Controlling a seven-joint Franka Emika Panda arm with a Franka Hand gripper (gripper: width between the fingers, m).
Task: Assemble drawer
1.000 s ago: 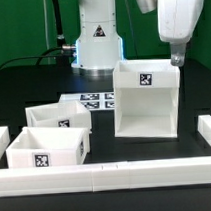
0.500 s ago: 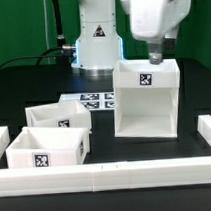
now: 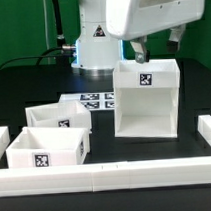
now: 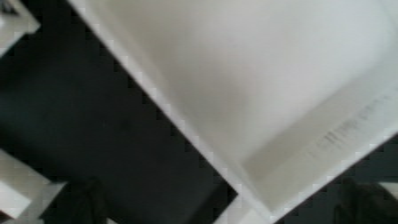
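Gripper hangs just above top of drawer housing, fingers spread wide, nothing held; arm above cut off by frame. Housing upright, open front facing camera, toward table's edge on exterior view's right. Front tray and rear tray near front corner on exterior view's left, contact unclear, knobs not discernible. Marker board partly hidden behind trays. Wrist view blurred: white housing panel fills about half of it, edges cut off

Arm: white wrist housing hangs from the exterior view's top, pointing down | gripper: jaws spread wide apart, slightly tilted | fingertips: dark, at unequal heights | arm base: upright behind.
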